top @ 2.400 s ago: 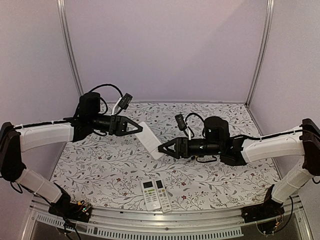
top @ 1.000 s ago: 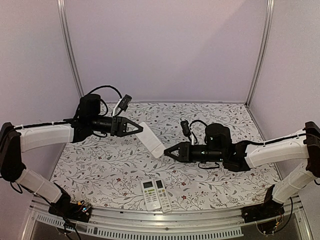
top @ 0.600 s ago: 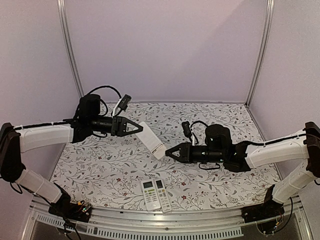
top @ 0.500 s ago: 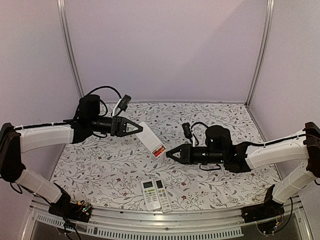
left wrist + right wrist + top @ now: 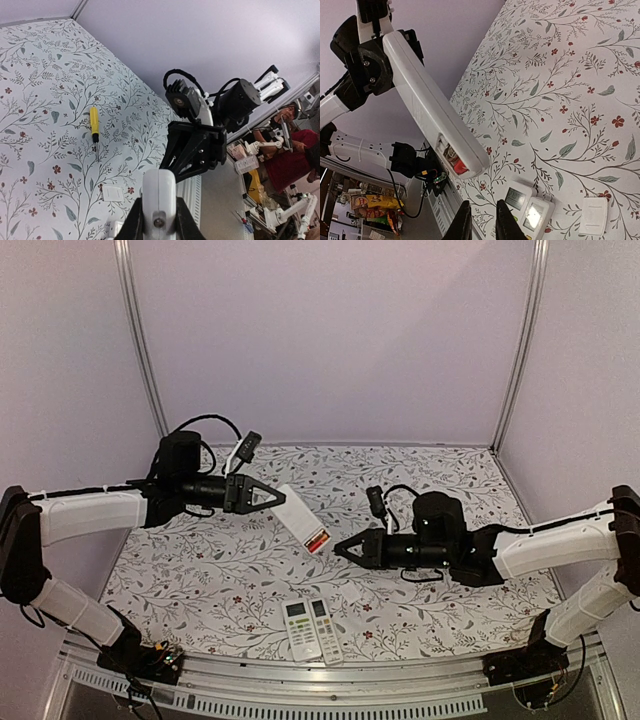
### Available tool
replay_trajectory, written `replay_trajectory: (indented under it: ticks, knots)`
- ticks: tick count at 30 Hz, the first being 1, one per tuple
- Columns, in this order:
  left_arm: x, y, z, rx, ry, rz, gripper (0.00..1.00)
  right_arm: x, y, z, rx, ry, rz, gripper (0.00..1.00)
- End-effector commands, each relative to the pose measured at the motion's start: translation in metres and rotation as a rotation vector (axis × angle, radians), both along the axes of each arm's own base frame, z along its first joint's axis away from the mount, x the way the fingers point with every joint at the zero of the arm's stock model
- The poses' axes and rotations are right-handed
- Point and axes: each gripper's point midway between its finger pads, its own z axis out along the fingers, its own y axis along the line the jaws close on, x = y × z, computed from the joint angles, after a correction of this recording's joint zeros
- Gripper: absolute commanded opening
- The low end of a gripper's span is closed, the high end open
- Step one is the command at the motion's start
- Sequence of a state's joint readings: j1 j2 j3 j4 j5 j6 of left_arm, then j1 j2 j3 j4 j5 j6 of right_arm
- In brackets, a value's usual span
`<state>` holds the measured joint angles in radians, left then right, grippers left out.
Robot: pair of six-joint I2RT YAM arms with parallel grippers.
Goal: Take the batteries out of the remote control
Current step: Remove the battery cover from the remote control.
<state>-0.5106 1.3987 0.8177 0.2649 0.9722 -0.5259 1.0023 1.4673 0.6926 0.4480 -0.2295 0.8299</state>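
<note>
My left gripper (image 5: pixel 279 500) is shut on the upper end of a white remote control (image 5: pixel 301 515) and holds it in the air, tilted down to the right. In the left wrist view the remote (image 5: pixel 159 192) sits between the fingers (image 5: pixel 134 226). Its lower end has an open compartment with red-orange batteries (image 5: pixel 318 538) in it, seen close in the right wrist view (image 5: pixel 455 164). My right gripper (image 5: pixel 341 548) is just right of and below that end, apart from it. Its fingertips (image 5: pixel 463 226) stand slightly apart with nothing between them.
Two more white remotes (image 5: pixel 312 629) lie side by side near the front edge, also in the right wrist view (image 5: pixel 527 209). A small white cover plate (image 5: pixel 594 216) lies beside them. A yellow-handled screwdriver (image 5: pixel 93 123) lies further back on the floral tabletop (image 5: pixel 200 570).
My right gripper has drawn back to the right and down from the remote's lower end. That end was plain white and now shows the open compartment with red batteries. The left arm barely moved.
</note>
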Motion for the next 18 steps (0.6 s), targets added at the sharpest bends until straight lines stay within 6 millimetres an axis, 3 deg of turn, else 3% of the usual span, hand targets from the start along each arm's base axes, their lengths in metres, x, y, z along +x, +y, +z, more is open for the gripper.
replay_trajectory:
  ticks: [1,5,10,18]
  knots:
    - [0.007,0.005,0.003,0.016,-0.022,0.047,0.00,0.000,-0.011,0.001,-0.024,-0.024,-0.036,0.18]
    - [0.012,0.006,-0.004,0.038,-0.010,0.070,0.00,0.004,-0.023,0.001,-0.076,-0.049,-0.081,0.25]
    - [0.016,0.003,-0.016,0.067,0.026,0.072,0.00,0.008,-0.031,0.006,-0.171,-0.113,-0.109,0.41]
    - [0.015,-0.006,-0.039,0.128,0.091,0.050,0.00,0.012,-0.009,0.007,-0.372,-0.236,-0.058,0.67]
